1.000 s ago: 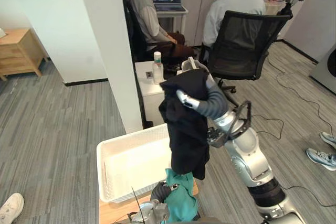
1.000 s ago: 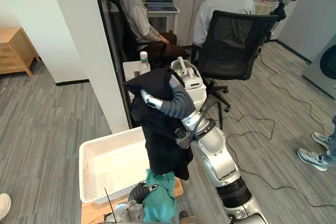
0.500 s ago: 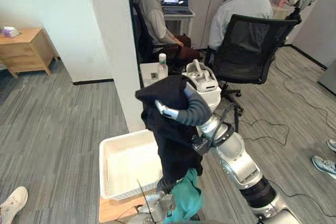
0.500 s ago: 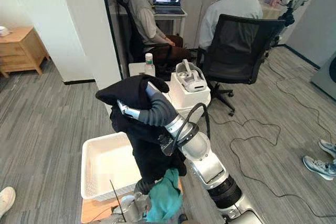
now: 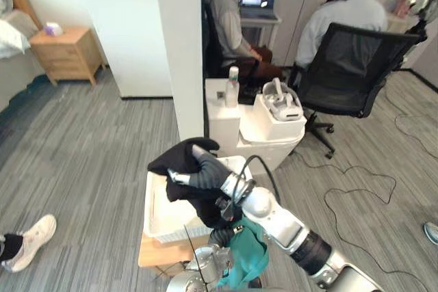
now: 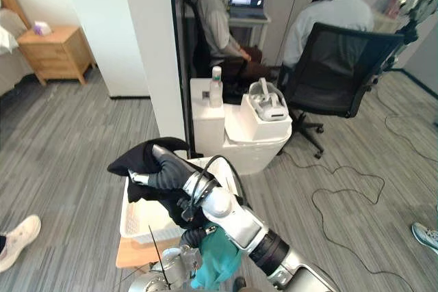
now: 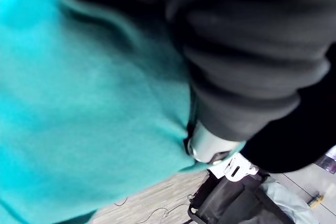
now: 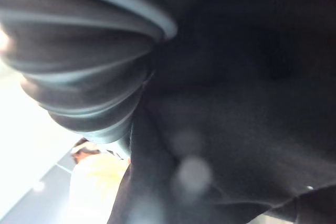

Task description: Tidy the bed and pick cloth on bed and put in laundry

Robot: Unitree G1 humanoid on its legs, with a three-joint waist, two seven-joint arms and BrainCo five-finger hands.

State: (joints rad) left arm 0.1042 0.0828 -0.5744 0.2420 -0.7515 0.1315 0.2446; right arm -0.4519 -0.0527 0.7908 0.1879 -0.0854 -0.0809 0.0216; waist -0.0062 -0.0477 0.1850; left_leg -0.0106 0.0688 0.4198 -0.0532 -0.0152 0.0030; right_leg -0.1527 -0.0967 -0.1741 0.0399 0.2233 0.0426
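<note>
Lowered, right hand [image 5: 196, 171] brings black cloth [image 5: 174, 162] over white basket [image 5: 159, 215]; fingers' grip cannot be told.

The black cloth garment [image 5: 179, 161] looks matt and thick, falling in heavy folds. The teal cloth piece [image 5: 245, 259] is matt too, with a soft nap. The white plastic lattice basket [image 5: 164, 213] has a smooth, faintly glossy wall. The pale wooden board [image 5: 152, 254] under it is smooth. The grey plank floor [image 5: 82, 141] shows matt, streaked grain
</note>
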